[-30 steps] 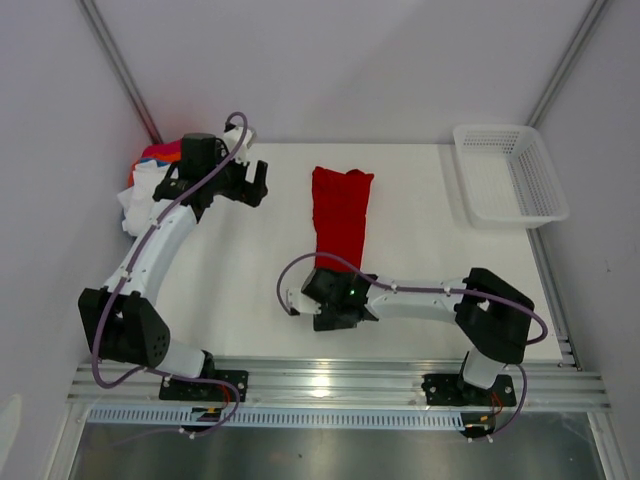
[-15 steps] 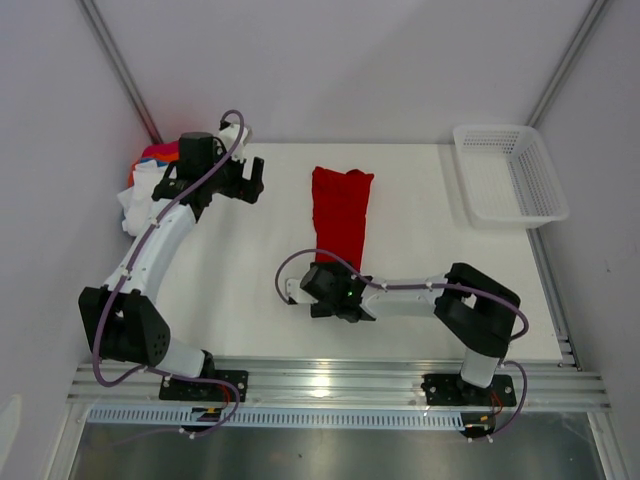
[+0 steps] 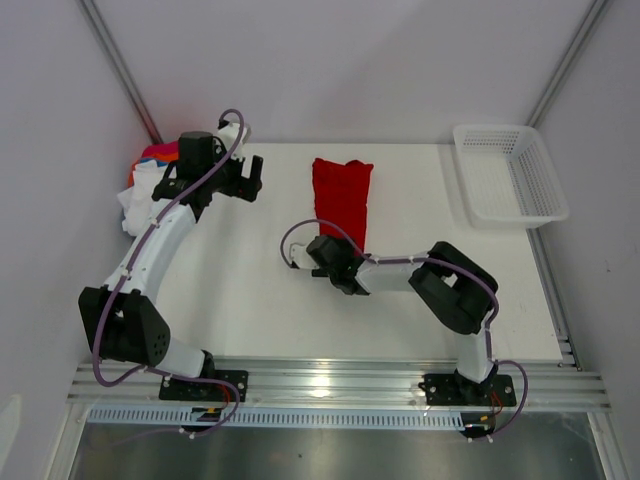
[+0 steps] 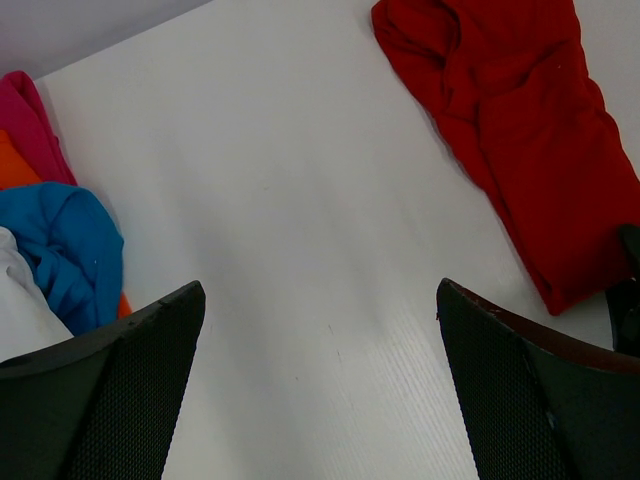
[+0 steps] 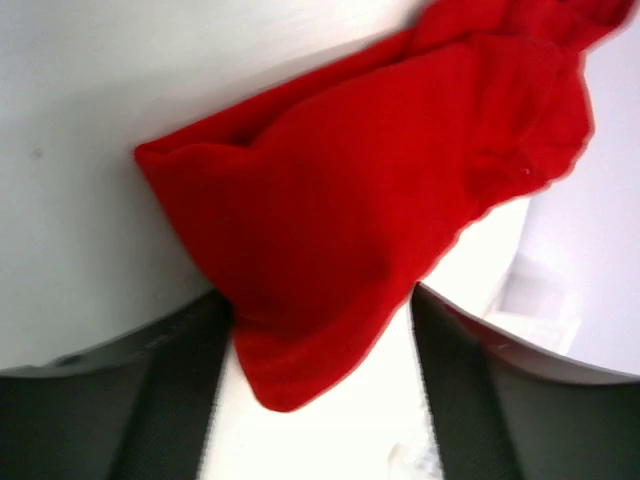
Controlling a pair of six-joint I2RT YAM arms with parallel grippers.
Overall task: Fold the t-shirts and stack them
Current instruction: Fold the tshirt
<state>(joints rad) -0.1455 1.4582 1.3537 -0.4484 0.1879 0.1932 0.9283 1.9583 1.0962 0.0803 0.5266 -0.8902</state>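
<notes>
Table [image 3: 240,270]: red t-shirt [image 3: 342,195] end partly hidden between parted right fingers [image 5: 110,420]; left fingers [image 4: 110,400] parted

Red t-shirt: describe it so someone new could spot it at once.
On the white table, look midway between the mesh basket at far right and the heap of shirts at far left. The red t-shirt lies there as a long narrow strip, the only shirt apart from the heap.
</notes>
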